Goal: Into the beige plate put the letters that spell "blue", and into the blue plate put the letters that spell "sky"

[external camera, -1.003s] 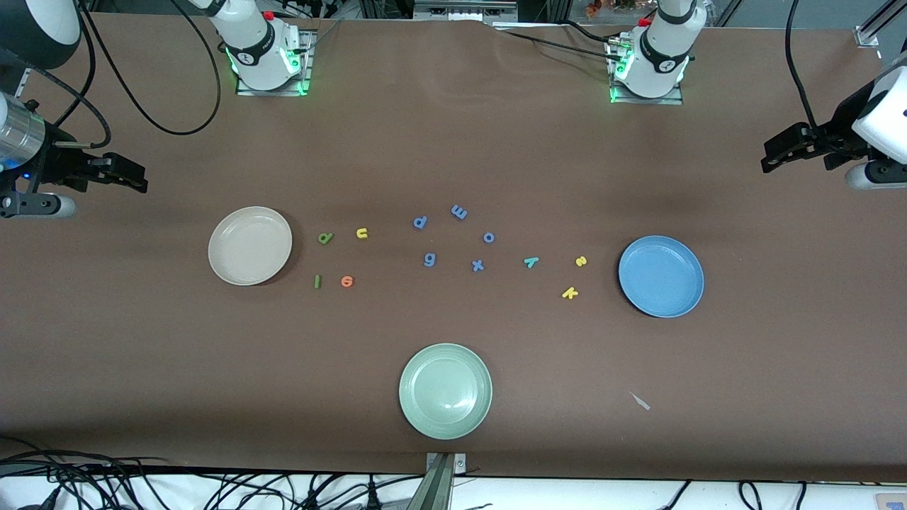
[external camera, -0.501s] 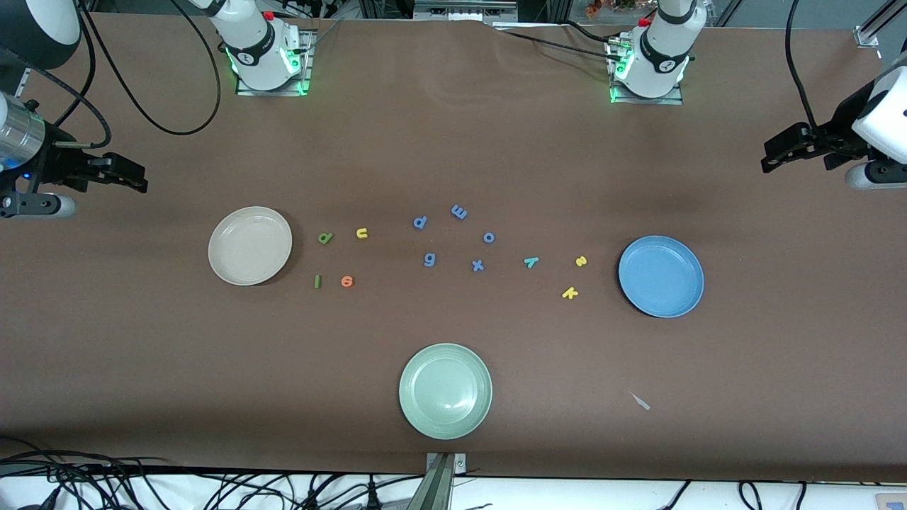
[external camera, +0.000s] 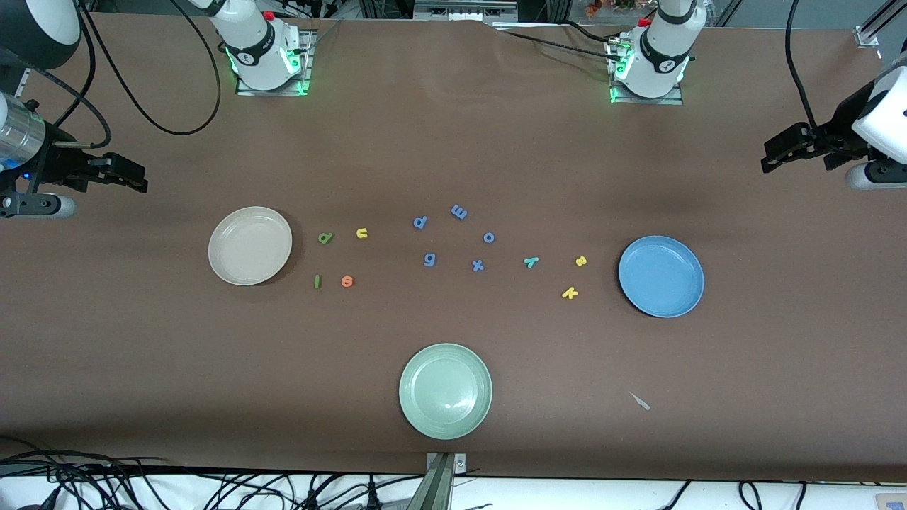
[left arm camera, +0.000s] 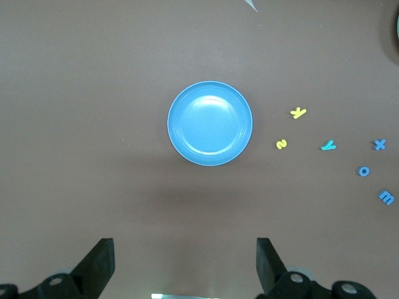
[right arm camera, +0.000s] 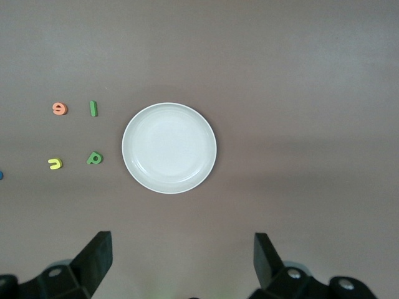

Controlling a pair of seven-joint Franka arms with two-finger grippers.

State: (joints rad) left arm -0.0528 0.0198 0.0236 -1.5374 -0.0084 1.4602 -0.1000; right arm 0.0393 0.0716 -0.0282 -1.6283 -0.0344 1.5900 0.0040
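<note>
The four small foam letters b, l, u, e point(external camera: 333, 258) lie beside the round cream-beige plate point(external camera: 249, 246) at the right arm's end of the worktop, nearer the right hand point(external camera: 131, 177); the three foam letters s, k, y point(external camera: 561, 273) beside the round medium-blue plate point(external camera: 661, 276) suit the left hand point(external camera: 779, 152); both hands hang empty, fingers apart

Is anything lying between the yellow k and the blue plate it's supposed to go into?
Nothing visible does. The yellow k lies on bare table beside the blue plate, toward the right arm's end from it. The yellow s sits farther from the front camera, off that path.
</note>
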